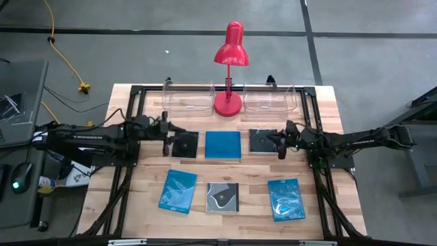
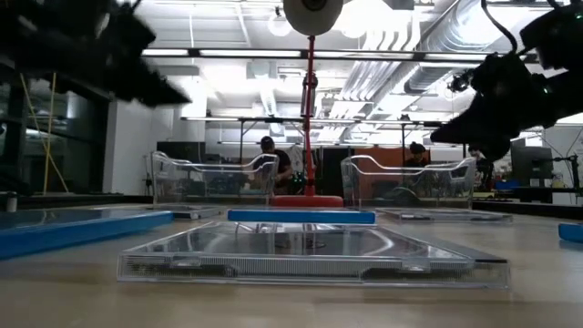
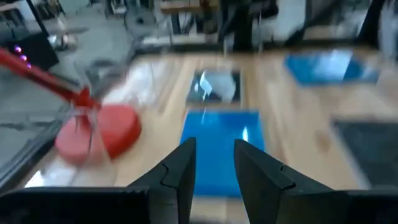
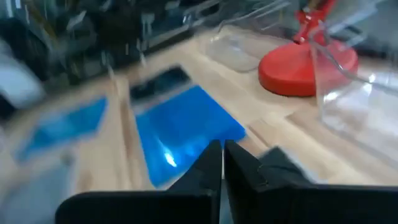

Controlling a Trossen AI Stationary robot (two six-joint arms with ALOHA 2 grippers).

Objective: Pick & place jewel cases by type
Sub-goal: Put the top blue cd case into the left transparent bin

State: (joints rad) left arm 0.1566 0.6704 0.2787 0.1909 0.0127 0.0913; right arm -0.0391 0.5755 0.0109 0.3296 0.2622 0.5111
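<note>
Six jewel cases lie flat on the wooden table in two rows. Far row: a black case (image 1: 184, 145), a plain blue case (image 1: 223, 145) (image 3: 221, 146) (image 4: 186, 130) and a dark case (image 1: 263, 141). Near row: a patterned blue case (image 1: 178, 190), a dark grey case with a white swirl (image 1: 222, 197) and a second patterned blue case (image 1: 285, 199). My left gripper (image 1: 167, 137) (image 3: 216, 165) is open and hovers over the black case's left edge. My right gripper (image 1: 280, 144) (image 4: 222, 163) is shut and empty above the dark case's right edge.
A red desk lamp stands with its base (image 1: 228, 104) at the table's far middle. An empty clear plastic tray sits on each side of it, one to the left (image 1: 188, 98) and one to the right (image 1: 270, 99). Black frame rails (image 1: 130, 171) run along the table's sides. People show in the room beyond.
</note>
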